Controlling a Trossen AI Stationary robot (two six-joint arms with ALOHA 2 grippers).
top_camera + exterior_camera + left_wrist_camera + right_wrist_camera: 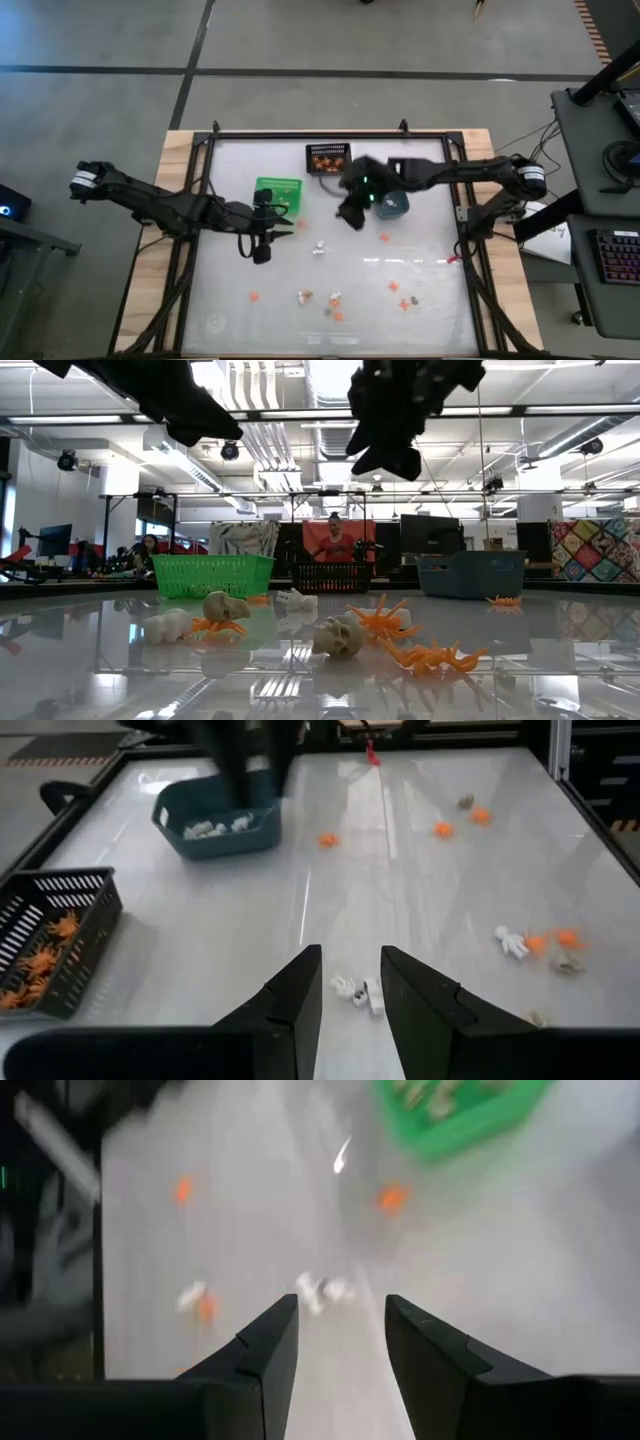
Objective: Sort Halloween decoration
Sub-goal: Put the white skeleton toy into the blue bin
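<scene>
**Ann:** Trinkets everywhere, orange ones [404, 303] strewn across the worktop [430, 280], a white skeleton [319, 249] mid-glass. Left pincer [262, 252] hovers beside it, fingers spread, nothing held.

**Bo:** Right pincer [352, 213] is up near the blue-grey bin [393, 204], fingers apart, empty too.

**Ann:** Smart play, I'd say: centre the skeleton between the left fingers, descend straight, then squeeze.

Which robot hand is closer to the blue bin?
The right hand. It hovers just beside the blue bin, toward the table's middle. The left hand is much farther away, in front of the green bin.
</scene>
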